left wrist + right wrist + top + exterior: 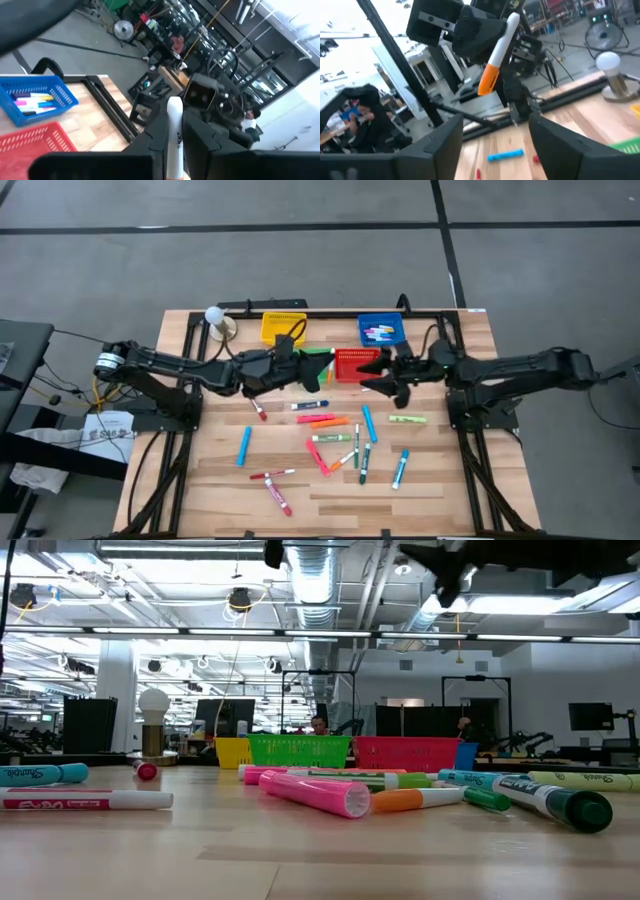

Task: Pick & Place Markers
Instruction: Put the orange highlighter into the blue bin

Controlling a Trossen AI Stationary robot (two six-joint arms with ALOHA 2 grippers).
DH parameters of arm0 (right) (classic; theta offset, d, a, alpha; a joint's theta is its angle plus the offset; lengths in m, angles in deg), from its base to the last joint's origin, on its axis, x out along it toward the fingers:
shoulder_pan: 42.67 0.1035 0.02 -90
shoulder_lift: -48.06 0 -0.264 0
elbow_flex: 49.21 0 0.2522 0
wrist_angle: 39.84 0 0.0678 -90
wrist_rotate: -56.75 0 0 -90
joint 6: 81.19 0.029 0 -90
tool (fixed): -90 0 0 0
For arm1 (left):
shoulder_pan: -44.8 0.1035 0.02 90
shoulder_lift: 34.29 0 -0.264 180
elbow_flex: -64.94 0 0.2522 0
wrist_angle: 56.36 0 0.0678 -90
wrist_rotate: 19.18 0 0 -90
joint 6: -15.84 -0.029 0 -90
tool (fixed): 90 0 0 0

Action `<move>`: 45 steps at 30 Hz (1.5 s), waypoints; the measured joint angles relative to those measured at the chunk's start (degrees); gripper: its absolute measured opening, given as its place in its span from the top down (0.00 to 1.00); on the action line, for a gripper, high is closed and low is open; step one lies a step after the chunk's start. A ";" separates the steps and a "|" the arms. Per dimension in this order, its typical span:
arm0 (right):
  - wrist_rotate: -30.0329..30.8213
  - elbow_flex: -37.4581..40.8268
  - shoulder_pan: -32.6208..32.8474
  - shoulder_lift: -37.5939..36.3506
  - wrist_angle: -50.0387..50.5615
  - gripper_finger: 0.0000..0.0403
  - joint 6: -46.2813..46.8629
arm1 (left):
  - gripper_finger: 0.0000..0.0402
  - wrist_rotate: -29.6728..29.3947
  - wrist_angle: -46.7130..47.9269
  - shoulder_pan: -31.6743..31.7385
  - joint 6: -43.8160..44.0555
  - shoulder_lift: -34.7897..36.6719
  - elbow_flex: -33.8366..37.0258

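Note:
My left gripper (303, 368) hangs level above the table's middle, by the green basket (318, 357), shut on a white marker with an orange cap (497, 50). My right gripper (495, 137) faces it from the right, beside the red basket (355, 364). Its fingers stand wide open with nothing between them. Several loose markers lie flat on the wooden table: a blue one (244, 446), a red one (272, 475), an orange one (328, 422), a green one (330, 438) and a yellow-green one (407, 419). My left gripper pinches the marker's white barrel (175, 127) between its two fingers. The marker lies roughly across the fingers, and its white end (174, 102) sticks up above them. It is tilted, orange cap (488, 80) lower, and lifted clear of the table.
A yellow basket (283, 327) and a blue basket (382, 330) holding markers stand at the far edge. A white ball on a small stand (215, 317) is at the far left. A dark frame rail (330, 311) runs along the far side. Bare wood lies toward the near edge.

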State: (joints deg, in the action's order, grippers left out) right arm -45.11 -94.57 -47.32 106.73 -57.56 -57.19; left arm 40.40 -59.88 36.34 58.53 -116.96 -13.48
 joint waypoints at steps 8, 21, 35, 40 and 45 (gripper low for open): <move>-0.25 -2.04 -1.60 12.31 -15.17 0.38 3.68 | 0.90 0.12 -0.19 0.38 -0.01 0.00 0.00; -3.31 -11.63 -2.21 21.58 -15.73 0.38 4.10 | 0.91 0.91 -0.17 0.27 -1.95 0.00 -0.02; -4.98 -14.49 -3.76 23.31 -14.33 0.49 4.67 | 0.89 1.33 0.66 0.27 -2.01 0.00 -0.11; -5.13 -14.53 -3.72 23.30 -13.46 0.64 4.44 | 0.90 1.00 1.19 0.29 -2.09 0.00 -0.09; -5.18 -14.53 -3.72 23.28 -12.70 0.79 4.03 | 0.89 -0.01 1.67 0.31 -2.16 -0.04 0.00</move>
State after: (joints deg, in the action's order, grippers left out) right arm -50.28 -109.10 -51.03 130.01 -70.26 -53.16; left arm 40.38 -58.21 36.65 56.38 -117.00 -13.48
